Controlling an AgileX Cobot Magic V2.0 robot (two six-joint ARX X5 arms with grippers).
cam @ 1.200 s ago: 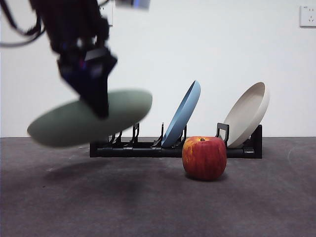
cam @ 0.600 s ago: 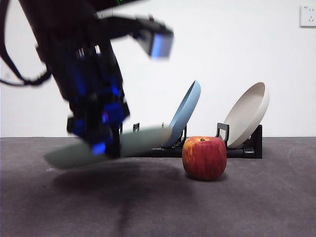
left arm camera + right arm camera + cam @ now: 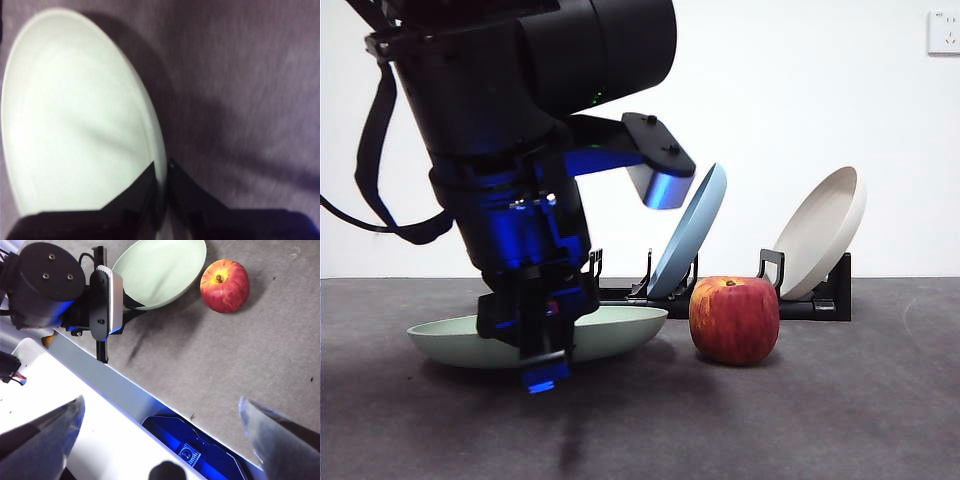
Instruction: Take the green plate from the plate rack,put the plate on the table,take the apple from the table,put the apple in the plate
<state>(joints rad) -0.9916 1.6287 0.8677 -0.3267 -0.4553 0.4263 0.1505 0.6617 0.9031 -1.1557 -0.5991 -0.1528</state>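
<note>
Nearest the front camera, the left end effector [image 3: 545, 365] has its two jaws pinched tight on the near rim of the green plate [image 3: 610, 330], which sits low on the counter [image 3: 840, 420], hollow side up and close to level, its long span running across the front view. The plate appears to rest on the counter, so the setting-down step looks nearly finished; the next move calls for letting go of the rim and lifting clear without dragging the plate. Just beside the plate's edge, apart from it, the apple [image 3: 734, 320] stands stem up. Behind them the rack [image 3: 810, 305] holds a blue plate [image 3: 690, 235] and a cream plate [image 3: 820, 230], both leaning. The right end effector [image 3: 160, 435] waits high above, jaws wide apart and empty.
</note>
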